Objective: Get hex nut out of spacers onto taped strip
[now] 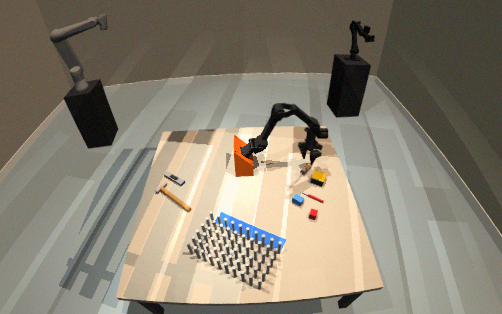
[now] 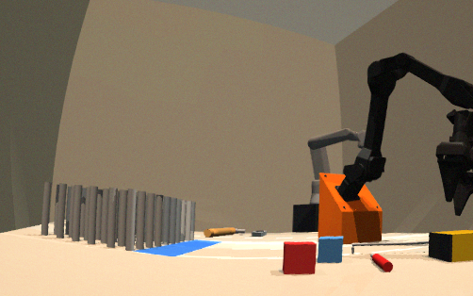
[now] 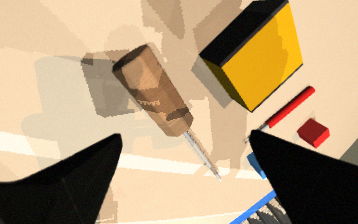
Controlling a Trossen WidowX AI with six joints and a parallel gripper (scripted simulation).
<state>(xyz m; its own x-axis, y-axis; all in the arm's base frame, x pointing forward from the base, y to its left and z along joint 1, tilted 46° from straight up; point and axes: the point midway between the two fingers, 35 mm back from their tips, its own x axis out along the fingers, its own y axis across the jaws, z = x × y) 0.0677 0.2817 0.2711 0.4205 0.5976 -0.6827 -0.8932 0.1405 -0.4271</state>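
Note:
My gripper [image 1: 308, 156] [image 2: 453, 207] [image 3: 186, 137] is open and empty, pointing down above the tool with the thick wooden handle [image 1: 306, 168] [image 3: 155, 92]. That tool lies on the table, its thin metal shaft [image 2: 388, 243] [image 3: 200, 151] pointing toward the spacer side and ending in a small bent tip in the exterior view. In the wrist view the handle lies ahead of and between the fingertips, untouched. The metal spacers [image 2: 131, 219] stand upright in a dense field. The blue taped strip [image 1: 252, 228] [image 2: 176, 249] [image 3: 252, 207] runs along their front. The nut cannot be made out.
A yellow-black block [image 1: 318, 176] [image 2: 470, 246] [image 3: 265, 60] lies beside the wooden handle. A red-handled tool [image 1: 314, 198] [image 2: 382, 262] [image 3: 291, 106], blue block [image 1: 298, 200] [image 2: 330, 250] and red block [image 1: 313, 214] [image 2: 299, 257] lie nearby. A hammer [image 1: 176, 199] and grey object [image 1: 174, 179] lie across the table.

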